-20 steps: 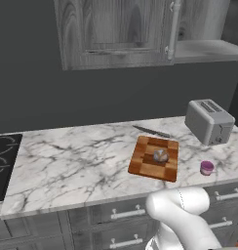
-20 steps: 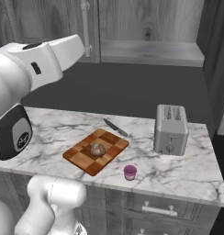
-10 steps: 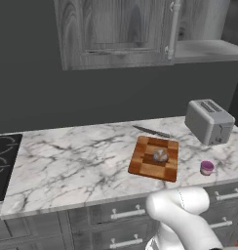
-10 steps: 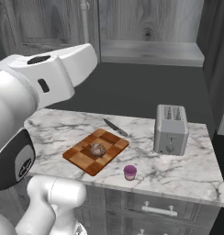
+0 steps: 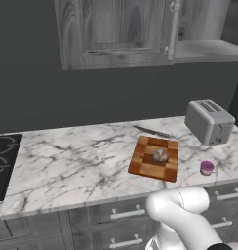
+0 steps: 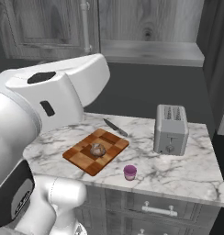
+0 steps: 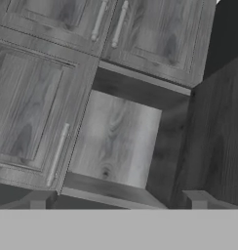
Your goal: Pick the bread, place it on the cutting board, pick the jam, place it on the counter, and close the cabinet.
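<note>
**Bread on board, jam on counter, cabinet compartment open**

White marble counter [image 5: 67,161] with grey veins carries every loose item you need to check. You see the rectangular checkered wooden cutting board [image 5: 155,157] lying flat, its long axis running from the counter's front edge toward the back wall. The small round brownish-tan bread roll [image 5: 161,156] sits on it, near the middle. The tiny pink-purple jam jar [image 5: 207,167] stands upright on the marble, apart from the board, in front of the grey toaster [image 5: 209,121]. A dark-handled knife [image 5: 151,131] lies just behind the board.

Above, the grey weathered-wood wall cabinet [image 5: 116,31] has its right compartment exposed; in the hand view you see a bare shelf [image 7: 116,141] beside a panelled door [image 7: 28,107] with a long pale bar handle [image 7: 57,154].

Gripper [image 7: 118,200]: two grey fingertips [image 7: 196,199] stand wide apart, holding nothing, pointed at the open compartment.
</note>
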Motion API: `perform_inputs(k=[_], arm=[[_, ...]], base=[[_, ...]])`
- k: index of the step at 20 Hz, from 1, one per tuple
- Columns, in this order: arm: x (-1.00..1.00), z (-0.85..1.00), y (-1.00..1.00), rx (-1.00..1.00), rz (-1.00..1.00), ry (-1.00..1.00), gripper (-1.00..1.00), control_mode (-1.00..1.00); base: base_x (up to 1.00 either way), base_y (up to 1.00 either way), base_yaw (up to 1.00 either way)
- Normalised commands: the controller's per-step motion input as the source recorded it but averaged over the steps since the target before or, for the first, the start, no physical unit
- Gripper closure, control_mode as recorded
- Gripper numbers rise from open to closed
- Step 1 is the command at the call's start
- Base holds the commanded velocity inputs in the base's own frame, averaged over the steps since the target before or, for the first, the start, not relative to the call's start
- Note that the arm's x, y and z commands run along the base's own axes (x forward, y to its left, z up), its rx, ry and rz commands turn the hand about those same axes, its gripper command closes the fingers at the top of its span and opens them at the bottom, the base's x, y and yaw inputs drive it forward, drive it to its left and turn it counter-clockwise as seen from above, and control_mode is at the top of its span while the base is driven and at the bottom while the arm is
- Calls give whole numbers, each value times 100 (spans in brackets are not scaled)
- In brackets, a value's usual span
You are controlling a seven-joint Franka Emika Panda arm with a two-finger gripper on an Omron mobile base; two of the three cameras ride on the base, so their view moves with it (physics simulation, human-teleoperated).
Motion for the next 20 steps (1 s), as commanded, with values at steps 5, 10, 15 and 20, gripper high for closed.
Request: perform_inputs(k=[5,10,15,20], arm=[[-30,0,-20,0,1,0,-100,-100],[-22,0,-27,0,1,0,-100,-100],[-10,0,-29,0,0,0,-100,-100],[-1,0,-32,0,0,0,-100,-100]], base=[[0,0,0],[0,0,0],[0,0,0],[0,0,0]])
